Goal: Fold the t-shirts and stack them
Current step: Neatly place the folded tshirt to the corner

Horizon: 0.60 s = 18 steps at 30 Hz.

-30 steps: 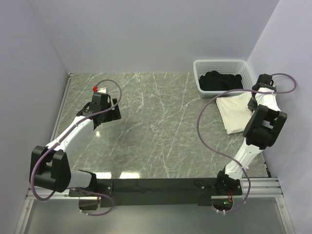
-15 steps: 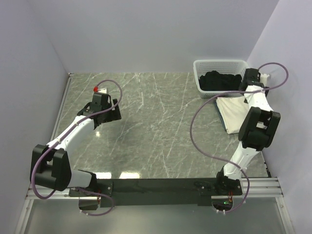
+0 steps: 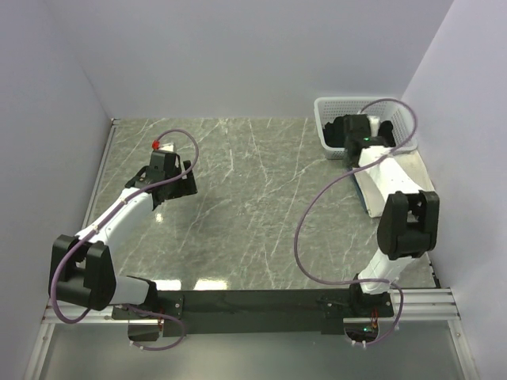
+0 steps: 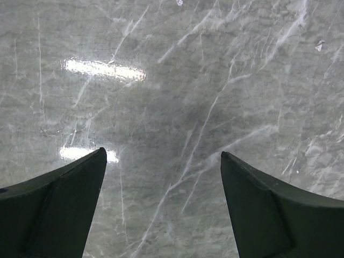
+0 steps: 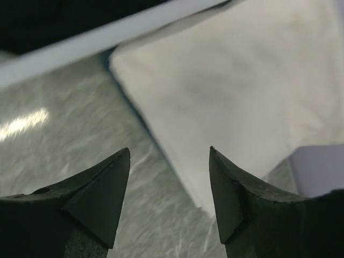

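While left fingers (image 4: 54,209) and right fingers (image 5: 97,199) gape, a white t-shirt (image 5: 242,80) rests on marble (image 5: 59,140).

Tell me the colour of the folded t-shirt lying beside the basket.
White. The folded t-shirt shows best in the right wrist view.

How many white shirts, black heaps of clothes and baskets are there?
White folded shirt: 1
Black clothes heap: 1 (cannot tell how many shirts are in it)
Basket: 1
Total: 3
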Each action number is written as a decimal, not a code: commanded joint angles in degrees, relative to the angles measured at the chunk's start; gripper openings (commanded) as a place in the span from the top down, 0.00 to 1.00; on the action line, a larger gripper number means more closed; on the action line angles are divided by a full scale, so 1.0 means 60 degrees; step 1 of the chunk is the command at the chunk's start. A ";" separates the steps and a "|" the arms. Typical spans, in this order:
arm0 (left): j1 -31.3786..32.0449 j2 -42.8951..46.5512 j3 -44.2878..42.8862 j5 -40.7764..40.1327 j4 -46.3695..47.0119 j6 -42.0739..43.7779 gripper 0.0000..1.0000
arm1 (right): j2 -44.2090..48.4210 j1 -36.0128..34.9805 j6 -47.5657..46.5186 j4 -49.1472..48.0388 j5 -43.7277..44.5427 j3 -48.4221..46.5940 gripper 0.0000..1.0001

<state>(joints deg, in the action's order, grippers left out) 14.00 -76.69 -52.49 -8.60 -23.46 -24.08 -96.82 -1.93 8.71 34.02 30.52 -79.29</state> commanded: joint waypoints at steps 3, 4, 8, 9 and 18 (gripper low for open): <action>-0.0019 0.0461 -0.0129 0.0217 0.0131 0.0101 0.08 | -0.0547 -0.0541 -0.0176 0.0087 -0.0225 0.0587 0.32; -0.0019 0.0491 -0.0129 0.0218 0.0146 0.0101 0.08 | -0.0708 -0.0614 -0.0264 0.0203 -0.0064 0.0573 0.32; -0.0019 0.0608 -0.0085 0.0276 0.0175 0.0087 0.08 | -0.1543 -0.0966 -0.0426 0.0204 0.1208 0.0631 0.32; -0.0019 0.0608 -0.0070 0.0262 0.0190 0.0087 0.08 | -0.1632 -0.1010 -0.0470 0.0146 0.1763 0.0704 0.32; -0.0019 0.0652 -0.0055 0.0276 0.0205 0.0087 0.09 | -0.2584 -0.1186 -0.0953 -0.0191 0.3510 0.1055 0.32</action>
<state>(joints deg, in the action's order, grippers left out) 14.00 -74.46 -52.49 -7.35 -23.44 -24.08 -111.48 -8.75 4.08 34.59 44.29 -74.41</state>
